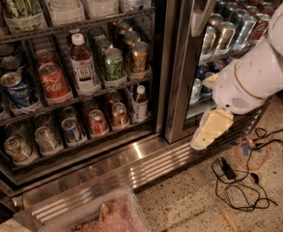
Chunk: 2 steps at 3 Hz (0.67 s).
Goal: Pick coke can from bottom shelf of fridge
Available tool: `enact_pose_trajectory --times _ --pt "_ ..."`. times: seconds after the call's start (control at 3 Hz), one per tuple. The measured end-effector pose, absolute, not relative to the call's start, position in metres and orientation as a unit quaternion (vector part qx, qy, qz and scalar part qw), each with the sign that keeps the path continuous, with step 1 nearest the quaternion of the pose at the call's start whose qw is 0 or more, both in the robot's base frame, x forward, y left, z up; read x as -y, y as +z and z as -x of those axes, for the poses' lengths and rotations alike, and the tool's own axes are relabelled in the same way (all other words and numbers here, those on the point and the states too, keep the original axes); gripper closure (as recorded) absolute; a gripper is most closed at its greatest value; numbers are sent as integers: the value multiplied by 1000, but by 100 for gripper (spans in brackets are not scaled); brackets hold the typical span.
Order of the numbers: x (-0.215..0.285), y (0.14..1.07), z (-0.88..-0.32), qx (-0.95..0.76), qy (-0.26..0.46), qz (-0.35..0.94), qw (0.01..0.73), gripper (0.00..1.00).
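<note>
Coke can (97, 122) well left of gripper (206, 134)

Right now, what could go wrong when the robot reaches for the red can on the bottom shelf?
The pale pincer hangs right of the steel door post, so it could bump it. The small red aluminium coke can sits between a copper-orange can and a blue-and-silver can; a neighbour might topple.

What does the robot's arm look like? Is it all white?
Mostly. The arm is a fat, smooth white tube with a thin tan ring and tiny vent holes. Its end effector, low beside the fridge door, is pale cream and flat.
</note>
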State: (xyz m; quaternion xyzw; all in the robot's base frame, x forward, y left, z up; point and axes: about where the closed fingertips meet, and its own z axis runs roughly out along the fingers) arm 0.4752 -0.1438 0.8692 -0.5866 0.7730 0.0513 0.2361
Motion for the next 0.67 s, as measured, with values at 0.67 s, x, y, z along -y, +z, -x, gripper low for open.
enact_pose_trajectory --times 0.67 --pt "95 825 -508 -761 92 594 244 0"
